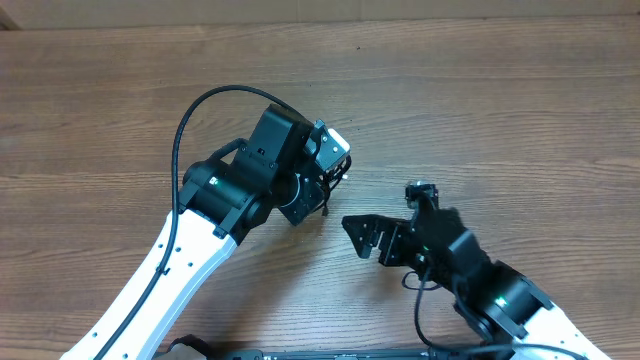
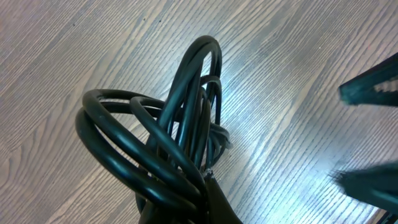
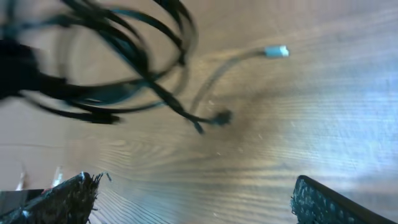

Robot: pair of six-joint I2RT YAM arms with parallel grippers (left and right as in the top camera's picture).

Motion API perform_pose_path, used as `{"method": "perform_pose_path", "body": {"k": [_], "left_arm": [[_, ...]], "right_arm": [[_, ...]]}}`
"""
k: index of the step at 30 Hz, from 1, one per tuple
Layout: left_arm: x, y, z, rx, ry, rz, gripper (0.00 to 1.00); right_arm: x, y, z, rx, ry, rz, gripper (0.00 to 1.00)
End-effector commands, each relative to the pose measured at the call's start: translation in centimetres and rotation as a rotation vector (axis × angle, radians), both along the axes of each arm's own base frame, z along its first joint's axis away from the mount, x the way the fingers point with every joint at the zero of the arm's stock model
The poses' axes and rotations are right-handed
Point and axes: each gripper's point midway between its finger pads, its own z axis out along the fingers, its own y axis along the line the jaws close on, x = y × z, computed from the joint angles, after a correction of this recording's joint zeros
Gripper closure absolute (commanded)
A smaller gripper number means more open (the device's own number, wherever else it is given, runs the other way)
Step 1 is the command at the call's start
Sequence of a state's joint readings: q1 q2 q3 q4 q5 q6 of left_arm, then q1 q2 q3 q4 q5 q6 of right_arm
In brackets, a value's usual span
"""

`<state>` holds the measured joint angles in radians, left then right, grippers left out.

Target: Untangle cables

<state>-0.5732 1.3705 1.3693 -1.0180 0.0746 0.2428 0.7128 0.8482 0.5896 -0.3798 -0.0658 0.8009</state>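
Note:
The cables are a bundle of black loops. My left gripper is shut on the bundle at its base and holds it over the wooden table. In the overhead view the left gripper hides most of the cables. In the right wrist view the cables hang blurred at the upper left, with a black plug end and a silvery-tipped end trailing towards the table. My right gripper is open and empty. It sits just right of the bundle in the overhead view.
The wooden table fills all the views. The left arm's own thick black cable arcs above its forearm. The right gripper's fingers show blurred at the right edge of the left wrist view.

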Motion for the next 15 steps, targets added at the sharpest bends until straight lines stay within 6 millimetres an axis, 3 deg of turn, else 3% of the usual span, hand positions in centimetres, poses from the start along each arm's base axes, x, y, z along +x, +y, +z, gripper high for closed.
{"method": "perform_pose_path", "body": {"k": [1,8,15], "left_arm": [[-0.6,-0.9,0.2,-0.048,0.023,-0.043,0.96],[-1.4,-1.5,0.2,-0.025,-0.005,-0.208,0.96],[-1.6,-1.4,0.1,0.059,-0.079,-0.390,0.96]], "right_arm": [[0.8,-0.4,3.8,0.040,-0.138,-0.015,0.00],[2.6,0.3,9.1,0.215,-0.283,-0.082,0.00],[5.0,-0.9,7.2,0.547,0.073,-0.459,0.00]]}}
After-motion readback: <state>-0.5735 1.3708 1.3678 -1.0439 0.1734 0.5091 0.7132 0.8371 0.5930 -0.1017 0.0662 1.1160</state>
